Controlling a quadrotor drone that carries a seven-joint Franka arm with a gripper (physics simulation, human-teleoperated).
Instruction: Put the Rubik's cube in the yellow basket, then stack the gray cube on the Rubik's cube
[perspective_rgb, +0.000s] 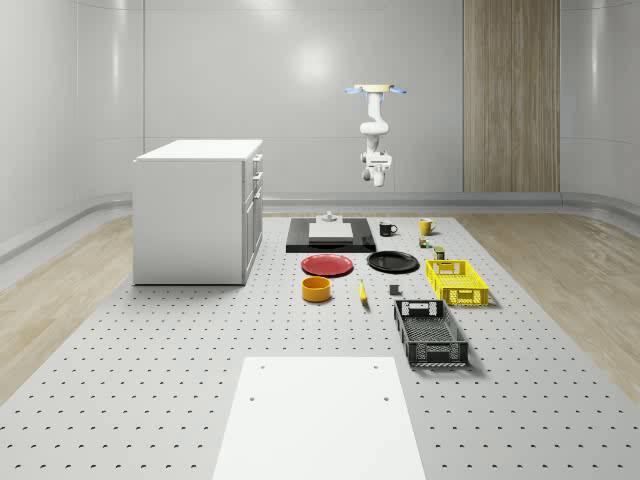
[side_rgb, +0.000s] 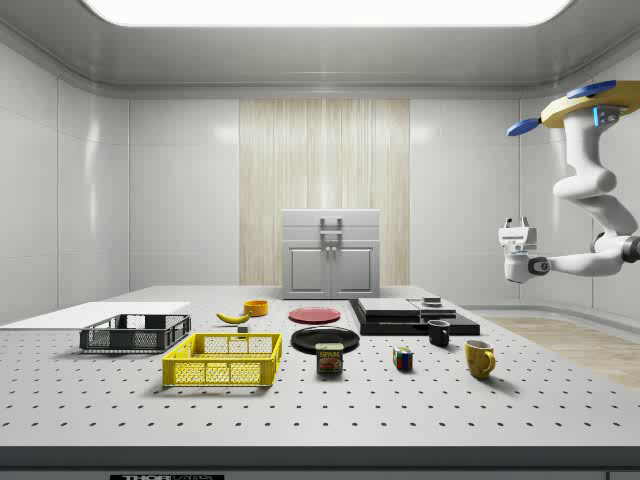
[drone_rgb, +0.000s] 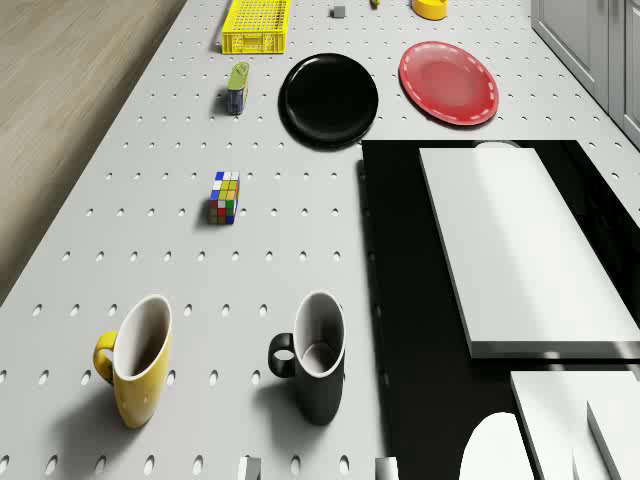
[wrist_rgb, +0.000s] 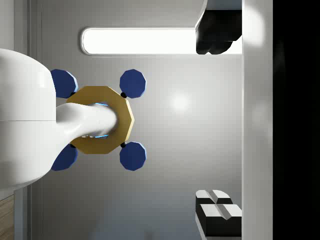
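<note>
Hovering high beyond the table's (perspective_rgb: 150, 400) far end, the drone (side_rgb: 590, 105) carries its gripper (side_rgb: 515, 240) aloft, holding nothing; the Rubik's cube (drone_rgb: 224, 197) waits near the yellow basket (side_rgb: 222, 360).

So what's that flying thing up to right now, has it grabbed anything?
Drone hovering high beyond the table's far end, gripper carrying nothing. Rubik's cube on the table, untouched. Yellow basket has nothing in it. Nothing blocking.

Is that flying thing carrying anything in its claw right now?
No. The tool hangs in the air with nothing in it, while the drone hovers high. The Rubik's cube sits on the table.
</note>
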